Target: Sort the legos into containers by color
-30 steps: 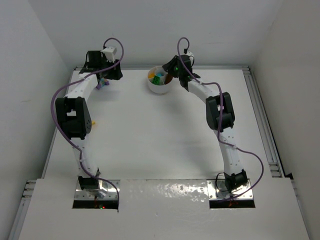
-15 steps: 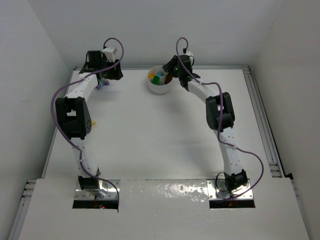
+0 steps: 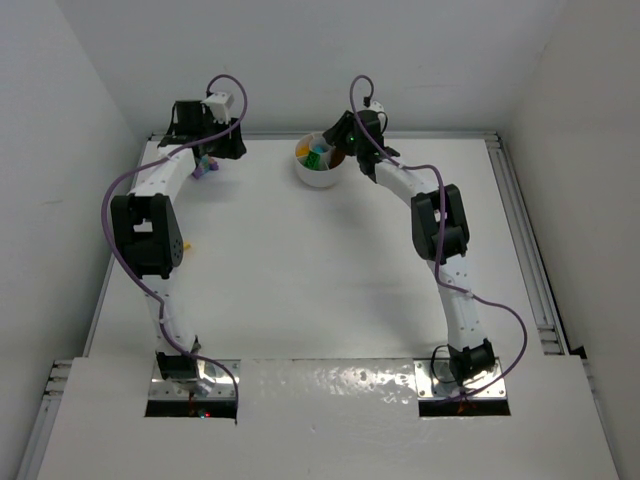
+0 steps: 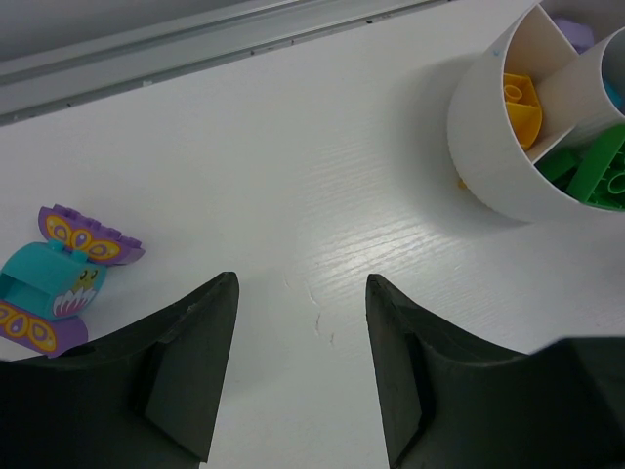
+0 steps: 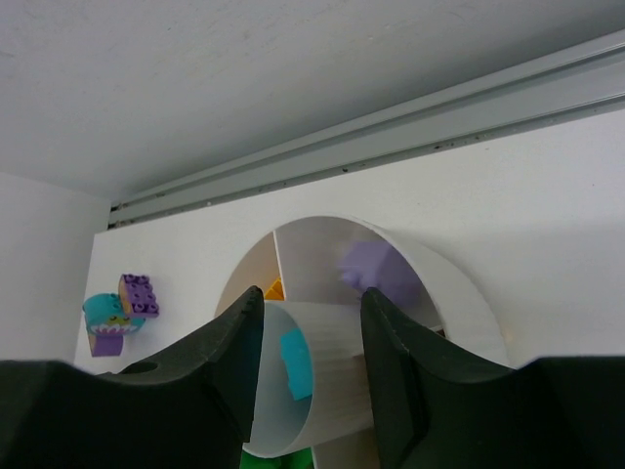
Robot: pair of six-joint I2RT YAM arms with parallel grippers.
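Observation:
The white dish (image 3: 318,180) stands at the back of the table. Its sections hold yellow (image 4: 520,103), green (image 4: 596,171) and purple (image 5: 376,269) legos, and a teal one (image 5: 296,363) lies in the central well. The purple one looks blurred. My right gripper (image 5: 312,298) hangs open just over the dish (image 5: 459,293), with nothing between its fingers. My left gripper (image 4: 303,283) is open above bare table, left of the dish (image 4: 488,147). A teal-and-purple lego piece (image 4: 59,278) lies on the table to the left of its fingers.
A metal rail (image 4: 195,49) runs along the table's back edge, close behind the dish and the loose piece. White walls enclose the table on three sides. A tiny yellow bit (image 3: 189,243) lies beside the left arm.
The right gripper has opened slightly wider above the dish. The left arm and the loose piece have not moved.

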